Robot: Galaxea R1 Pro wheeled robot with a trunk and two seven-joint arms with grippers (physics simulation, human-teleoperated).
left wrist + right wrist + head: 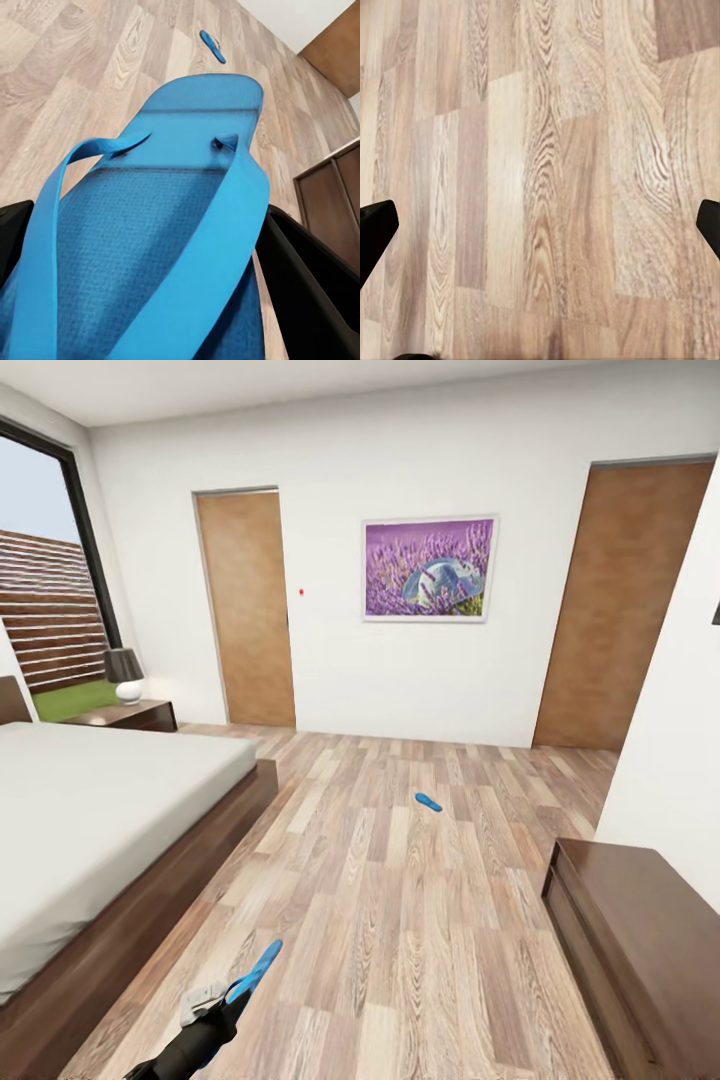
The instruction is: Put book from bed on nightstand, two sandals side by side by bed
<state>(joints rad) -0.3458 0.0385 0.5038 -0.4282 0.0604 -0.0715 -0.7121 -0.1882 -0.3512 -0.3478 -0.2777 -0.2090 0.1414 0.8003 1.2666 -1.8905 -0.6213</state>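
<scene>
The left gripper (pixel 235 992) is clamped on one flat bright blue sandal (pixel 161 225), beside the large pale grey bed (pixel 90 810). The second blue sandal (pixel 428 801) lies well apart on the wood-plank floor (pixel 400 920). The right gripper (pixel 540 225) hangs wide over bare planks. A thin-edge grip could let the sandal slip; the pair could end up apart.
</scene>
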